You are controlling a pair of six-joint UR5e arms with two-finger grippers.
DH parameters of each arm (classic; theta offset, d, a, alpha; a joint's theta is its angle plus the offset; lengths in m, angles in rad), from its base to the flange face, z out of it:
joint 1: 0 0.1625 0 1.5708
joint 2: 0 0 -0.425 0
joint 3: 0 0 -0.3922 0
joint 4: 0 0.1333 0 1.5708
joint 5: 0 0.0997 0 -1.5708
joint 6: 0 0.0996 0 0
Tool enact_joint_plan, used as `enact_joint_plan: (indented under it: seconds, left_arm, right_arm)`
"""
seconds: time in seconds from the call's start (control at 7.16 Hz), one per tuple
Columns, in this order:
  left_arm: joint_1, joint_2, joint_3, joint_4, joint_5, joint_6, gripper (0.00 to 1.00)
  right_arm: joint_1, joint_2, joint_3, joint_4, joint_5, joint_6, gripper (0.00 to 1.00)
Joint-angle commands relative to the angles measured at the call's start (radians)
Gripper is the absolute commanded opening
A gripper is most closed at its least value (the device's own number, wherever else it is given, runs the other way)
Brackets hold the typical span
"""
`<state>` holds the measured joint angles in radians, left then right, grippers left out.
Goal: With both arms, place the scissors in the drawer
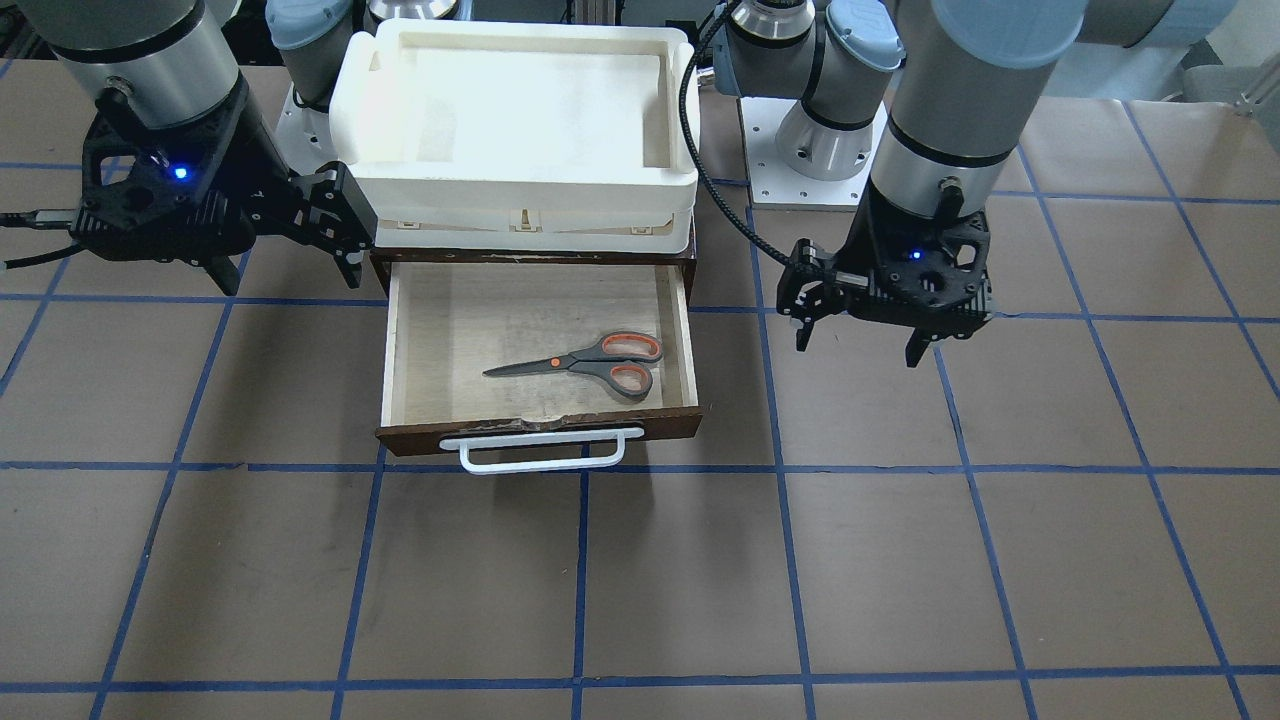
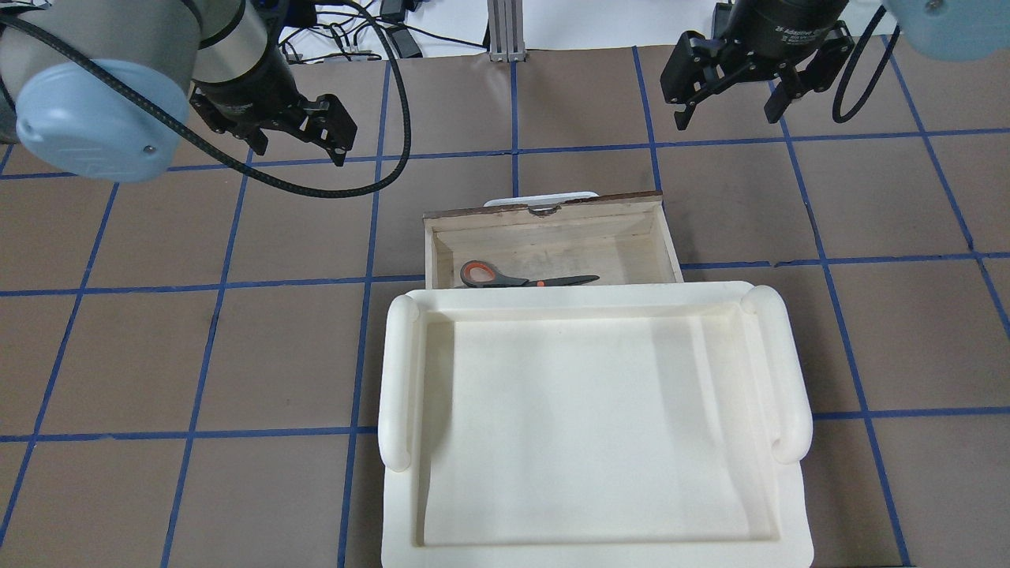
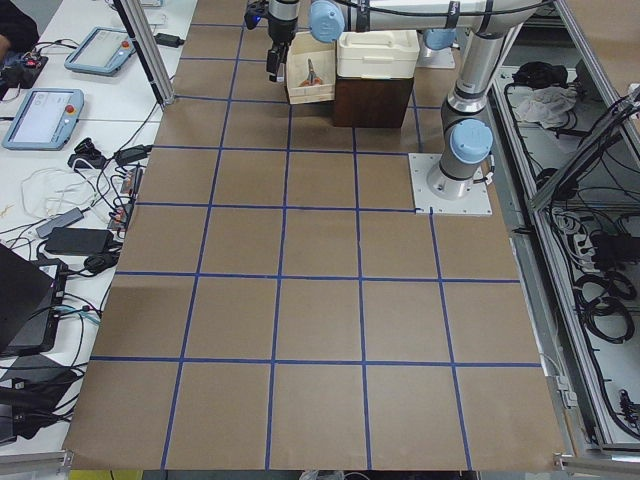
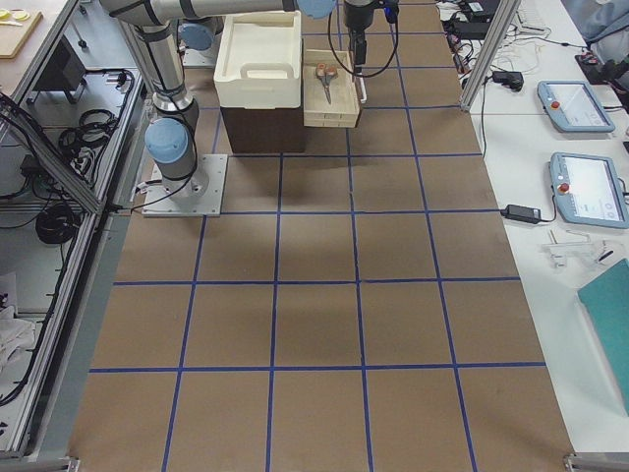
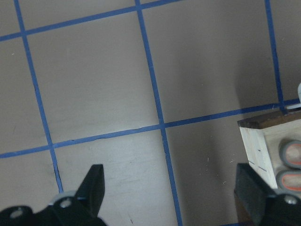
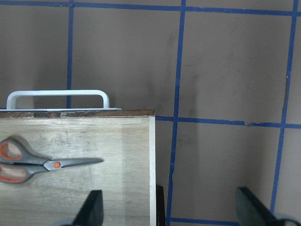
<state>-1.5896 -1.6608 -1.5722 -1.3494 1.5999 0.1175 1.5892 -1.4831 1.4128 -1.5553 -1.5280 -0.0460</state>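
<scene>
Scissors [image 1: 580,365] lie flat on the pale floor of the open drawer [image 1: 660,425], orange-lined loops toward the robot's left, blades pointing toward its right. The drawer, its white handle [image 1: 540,452] facing the operators' edge of the bench [image 1: 900,560], juts from a dark cabinet [image 3: 372,100] topped by a cream tray [image 1: 520,190], which stands by the robot-side edge. The left gripper [image 1: 858,350] hangs above the bench off the drawer's left side, jaws spread wide and holding nothing. The right gripper [image 1: 288,280] hovers off the opposite side, its jaws likewise wide apart and empty. Neither gripper touches the drawer or the scissors.
</scene>
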Motion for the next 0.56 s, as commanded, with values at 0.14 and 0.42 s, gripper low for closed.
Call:
enact_joint_plan:
  seconds: [0.14, 0.42]
  left_arm:
    - [0.056, 0.052, -0.002, -0.097, 0.015, -0.076, 1.00]
    - [0.051, 0.067, -0.003, -0.122, 0.017, -0.076, 1.00]
  right_arm:
    - [0.000, 0.001, 0.000, 0.001, 0.002, -0.002, 1.00]
    - [0.000, 0.001, 0.000, 0.001, 0.003, 0.000, 1.00]
